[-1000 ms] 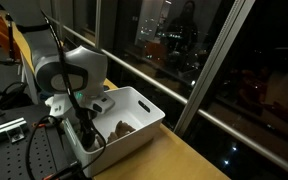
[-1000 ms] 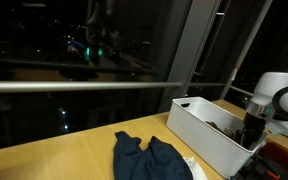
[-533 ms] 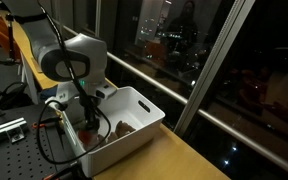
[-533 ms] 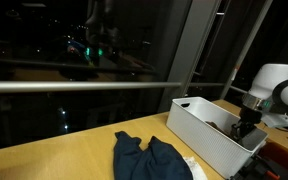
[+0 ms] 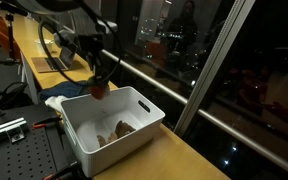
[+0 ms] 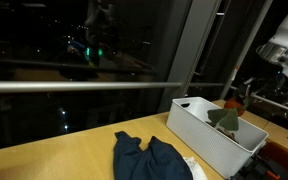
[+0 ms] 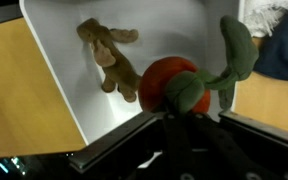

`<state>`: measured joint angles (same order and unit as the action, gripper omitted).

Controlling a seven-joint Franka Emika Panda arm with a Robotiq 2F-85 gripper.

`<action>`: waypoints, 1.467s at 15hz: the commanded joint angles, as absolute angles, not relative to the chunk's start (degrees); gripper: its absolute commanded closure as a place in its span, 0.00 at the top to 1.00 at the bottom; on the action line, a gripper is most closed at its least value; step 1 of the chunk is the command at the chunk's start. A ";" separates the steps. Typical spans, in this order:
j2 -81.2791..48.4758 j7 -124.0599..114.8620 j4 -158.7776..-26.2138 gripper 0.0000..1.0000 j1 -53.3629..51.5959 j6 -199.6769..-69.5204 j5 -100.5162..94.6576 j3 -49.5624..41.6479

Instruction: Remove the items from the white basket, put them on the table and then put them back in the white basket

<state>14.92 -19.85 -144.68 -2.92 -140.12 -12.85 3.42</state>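
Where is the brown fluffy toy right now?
In the wrist view the brown fluffy toy lies inside the white plastic basket, left of the red and green soft toy that the pincer holds.

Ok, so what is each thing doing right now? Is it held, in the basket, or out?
end effector: shut on the red and green toy, up above the basket.
red and green toy: held in the air over the basket.
brown toy: lying inside the basket.
white basket: upright on the table.
blue cloth: out of the basket, crumpled on the table.
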 commanded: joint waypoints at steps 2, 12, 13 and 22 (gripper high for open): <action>17.95 -21.54 -134.32 0.02 -5.06 -129.30 -13.21 12.14; 6.32 -23.34 -122.50 0.55 -10.01 -126.12 -12.90 18.98; 6.12 -22.98 -123.61 0.61 -9.86 -126.57 -12.51 18.28; 7.08 -21.00 -136.47 1.00 -2.34 -129.82 -13.66 6.48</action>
